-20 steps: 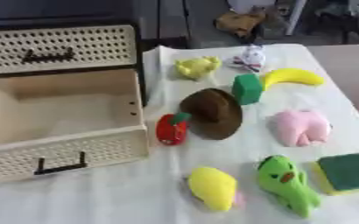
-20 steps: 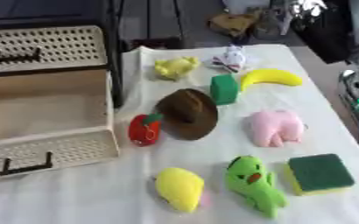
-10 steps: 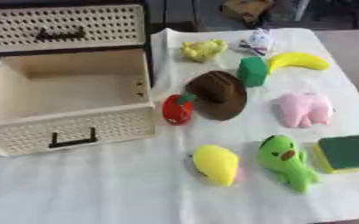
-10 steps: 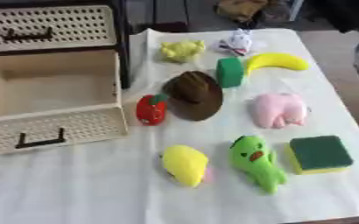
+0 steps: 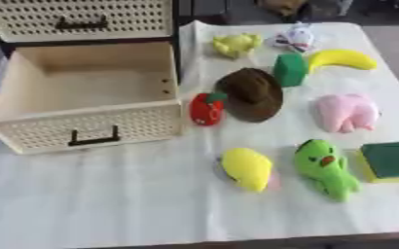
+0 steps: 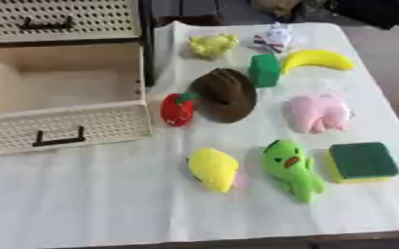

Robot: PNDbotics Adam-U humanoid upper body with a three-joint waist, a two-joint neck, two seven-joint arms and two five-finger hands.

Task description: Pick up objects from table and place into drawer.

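Observation:
A cream perforated drawer (image 5: 92, 127) stands pulled open at the left, with nothing inside that I can see. On the white cloth to its right lie a red toy (image 5: 206, 109), a brown hat-shaped toy (image 5: 252, 93), a green block (image 5: 289, 69), a yellow banana (image 5: 342, 58), a pink plush (image 5: 347, 112), a yellow plush (image 5: 246, 168), a green plush (image 5: 324, 167), a green and yellow sponge (image 5: 392, 160), a small yellow toy (image 5: 235, 44) and a small white toy (image 5: 293, 38). Part of a dark gripper shows at the top right of the right eye view.
A second shut drawer front (image 5: 83, 19) with a dark handle sits behind the open drawer. The table's front edge (image 5: 237, 241) runs along the bottom. Dark floor and furniture lie beyond the far edge.
The whole picture has shifted and levelled, so the camera has moved. The toys and the drawer keep their places relative to each other.

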